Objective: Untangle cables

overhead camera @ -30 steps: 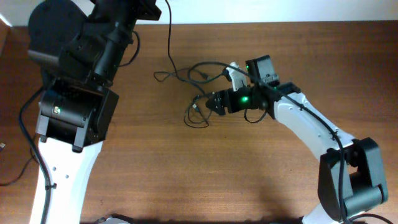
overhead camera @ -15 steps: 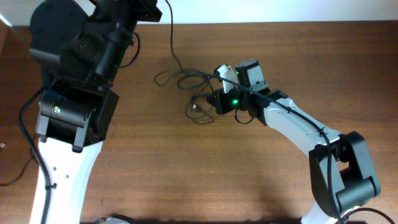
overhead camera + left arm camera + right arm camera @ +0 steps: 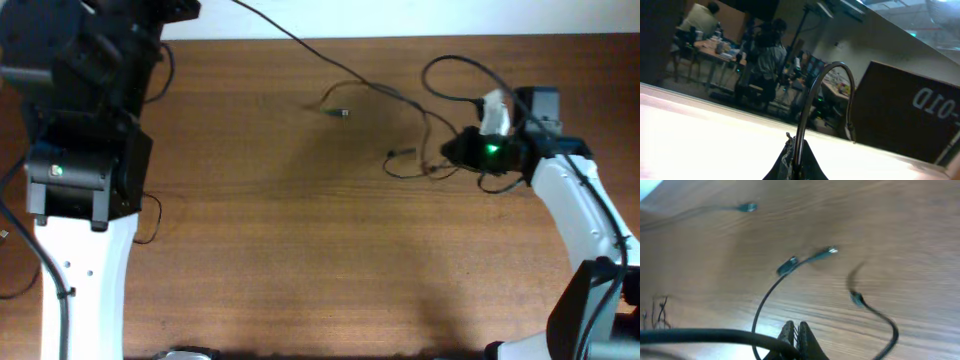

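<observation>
One thin black cable [image 3: 300, 45] runs taut from the top left down to my right gripper. In the left wrist view my left gripper [image 3: 795, 147] is shut on this cable [image 3: 812, 95], which arches up and over above the fingers. My right gripper [image 3: 450, 152] is at the right of the table, shut on the other cables [image 3: 415, 160]. The right wrist view shows the right gripper [image 3: 795, 328] closed with a cable [image 3: 715, 336] crossing its fingers. Loose plug ends [image 3: 790, 265] lie on the table beyond.
The left arm's bulky black and white body [image 3: 80, 170] covers the table's left side. The right arm [image 3: 580, 210] runs along the right edge. The wooden table's far edge [image 3: 400, 38] lies just behind the cables. The left wrist camera looks out at the room.
The arms have pulled apart. The right gripper closed on the tangle and carried it right; the left arm drew back left, pulling one cable out straight from the bundle.
</observation>
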